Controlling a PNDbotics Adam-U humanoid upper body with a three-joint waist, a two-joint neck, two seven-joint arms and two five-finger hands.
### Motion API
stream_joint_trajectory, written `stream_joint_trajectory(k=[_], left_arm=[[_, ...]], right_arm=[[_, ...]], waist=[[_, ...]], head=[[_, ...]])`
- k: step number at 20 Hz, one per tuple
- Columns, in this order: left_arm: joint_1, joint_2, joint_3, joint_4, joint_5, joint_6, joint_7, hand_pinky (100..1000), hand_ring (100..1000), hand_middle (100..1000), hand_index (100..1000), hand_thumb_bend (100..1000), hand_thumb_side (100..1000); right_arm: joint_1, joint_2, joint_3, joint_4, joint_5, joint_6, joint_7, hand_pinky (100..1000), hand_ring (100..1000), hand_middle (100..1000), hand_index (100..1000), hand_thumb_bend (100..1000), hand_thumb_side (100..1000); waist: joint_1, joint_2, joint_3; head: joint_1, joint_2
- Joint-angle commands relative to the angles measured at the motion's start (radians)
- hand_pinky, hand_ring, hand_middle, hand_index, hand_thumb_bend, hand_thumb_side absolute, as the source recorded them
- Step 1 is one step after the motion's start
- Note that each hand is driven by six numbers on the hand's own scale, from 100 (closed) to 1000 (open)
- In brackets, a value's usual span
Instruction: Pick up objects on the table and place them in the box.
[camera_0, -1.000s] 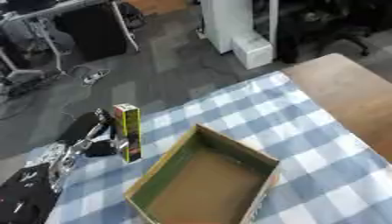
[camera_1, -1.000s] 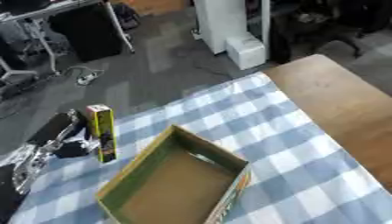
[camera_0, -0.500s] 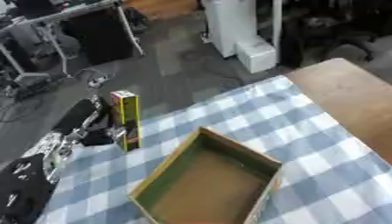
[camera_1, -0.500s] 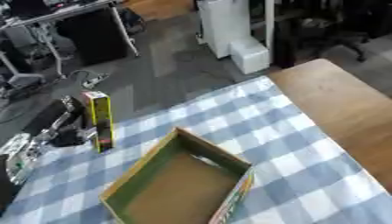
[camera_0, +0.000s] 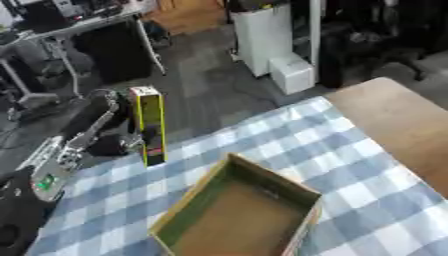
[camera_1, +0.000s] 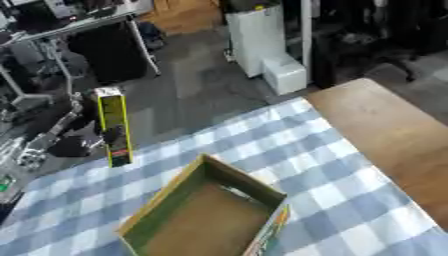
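Lifted higher than before, yellow carton (camera_0: 150, 125) pinched upright by left hand (camera_0: 103, 131) fingers, blurred, beside open box (camera_0: 241, 212).

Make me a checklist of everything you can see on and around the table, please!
Surface: blue-and-white checked tablecloth; bare wooden tabletop at right.
Job's things: tall yellow carton upright, held up left of the open cardboard box; box looks empty.
Clutter: nothing seen.
Hands: left hand has its fingers round the carton; right hand not in view.
Cables: some on the floor at far left.
Surroundings: grey floor, white cabinet, desks, chairs.
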Motion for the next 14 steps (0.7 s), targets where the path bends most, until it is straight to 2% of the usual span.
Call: stream_joint_trajectory(k=[1,9,14], left_arm=[[-0.005,0.069,-0.046,-0.110,0.118,0.019,-0.066,100,100,100,223,292,853],[0.009,0.132,-0.162,-0.334,0.317,0.091,-0.190,100,100,100,234,295,848],[-0.002,0.141,-0.205,-0.434,0.425,0.138,-0.251,100,100,100,240,299,845]], right_arm=[[-0.001,-0.033,-0.009,-0.013,0.002,-0.010,0.007,447,402,408,643,100,1000],[0.007,-0.035,-0.005,-0.013,0.001,-0.021,0.023,447,403,408,641,100,1000],[0.006,-0.038,-0.006,-0.013,-0.006,-0.022,0.022,446,403,409,641,100,1000]], waist=[[-0.017,-0.017,0.002],[-0.016,-0.018,-0.001],[-0.015,-0.022,-0.004]], head=[[-0.015,-0.013],[-0.015,-0.002],[-0.009,-0.002]])
